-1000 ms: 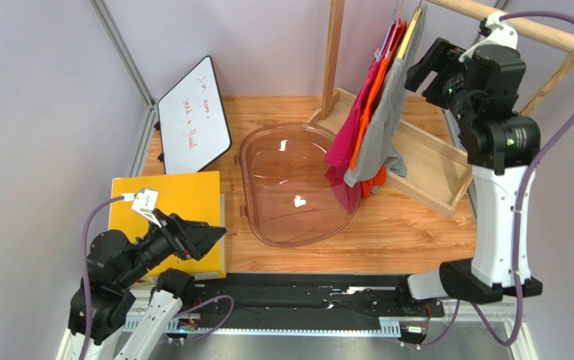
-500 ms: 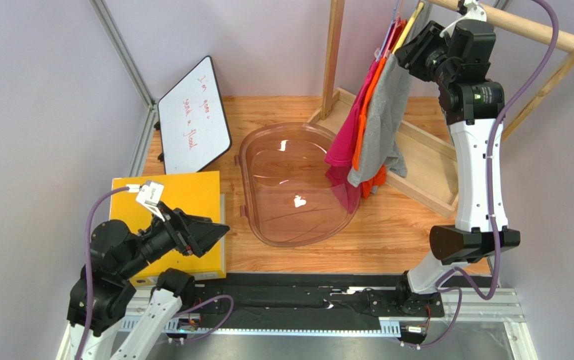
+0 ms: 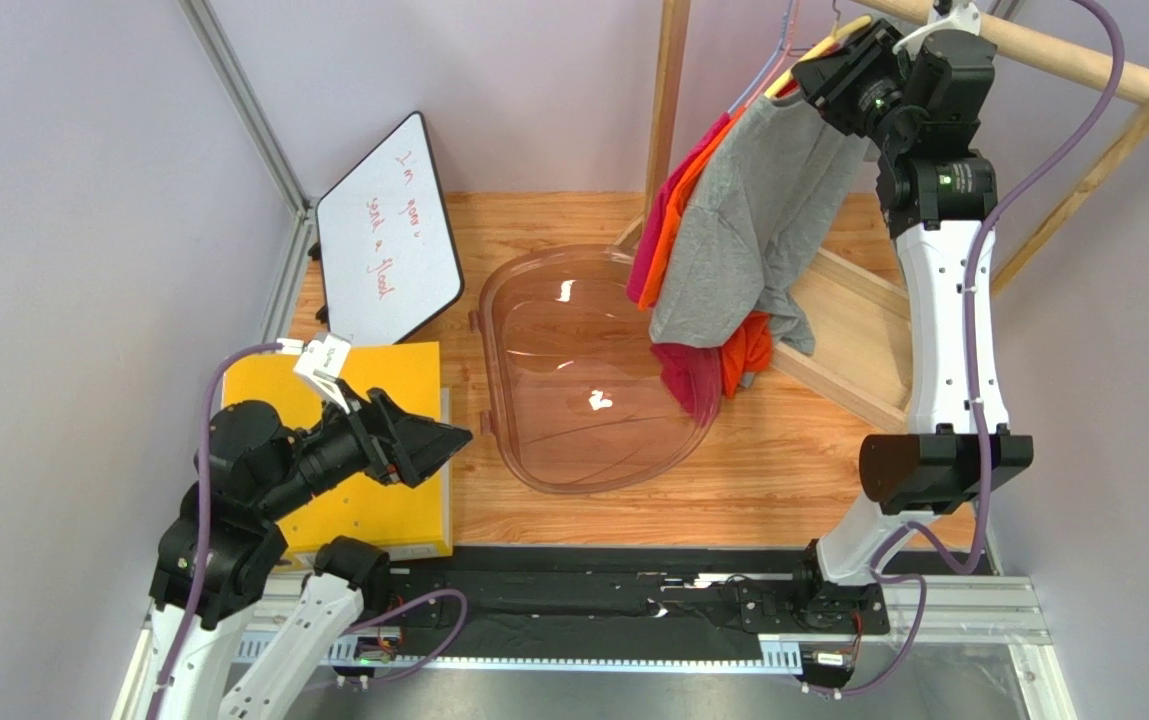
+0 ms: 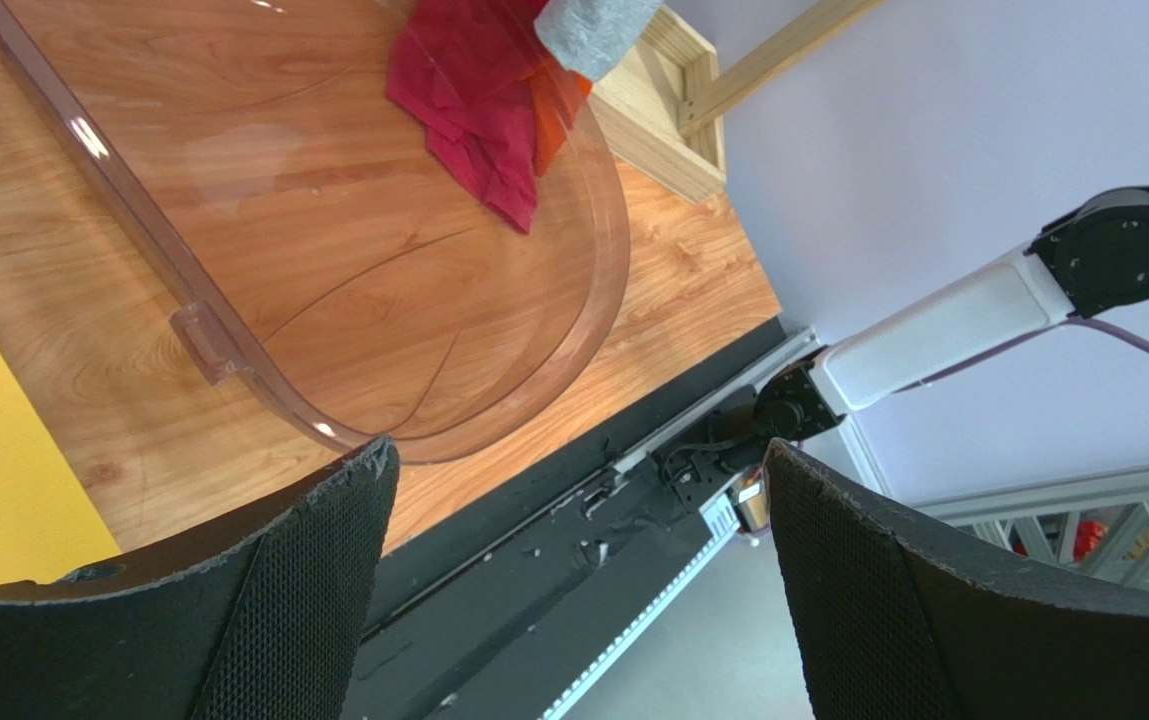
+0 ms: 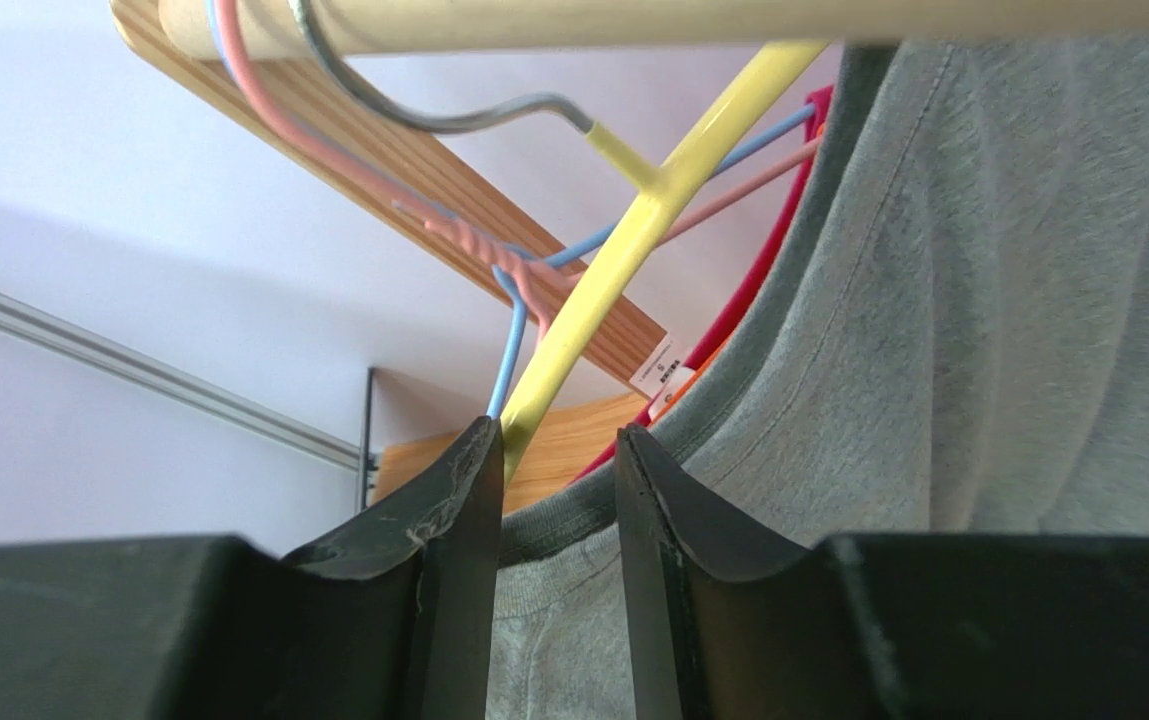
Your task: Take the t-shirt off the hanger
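A grey t-shirt point(image 3: 746, 225) hangs on a yellow hanger point(image 3: 821, 42) from the wooden rail point(image 3: 1046, 53) at the back right, swung out to the left. My right gripper point(image 3: 840, 63) is up at its collar, jaws part open, with the hanger's arm point(image 5: 640, 225) running down into the gap between the fingers. Pink point(image 3: 655, 225), orange point(image 3: 753, 345) and red point(image 3: 693, 375) garments hang behind it. My left gripper point(image 3: 438, 443) is open and empty, low at the front left.
A clear plastic tub point(image 3: 535, 435) lies on the wooden table under the garments; it also shows in the left wrist view point(image 4: 220, 330). The rack's wooden base point(image 3: 866, 345) is at the right. A whiteboard point(image 3: 385, 233) and a yellow box point(image 3: 385, 390) are at the left.
My right gripper has moved in to the hanger's top and the garments have swung out to the left. My left arm has risen slightly toward the tub.
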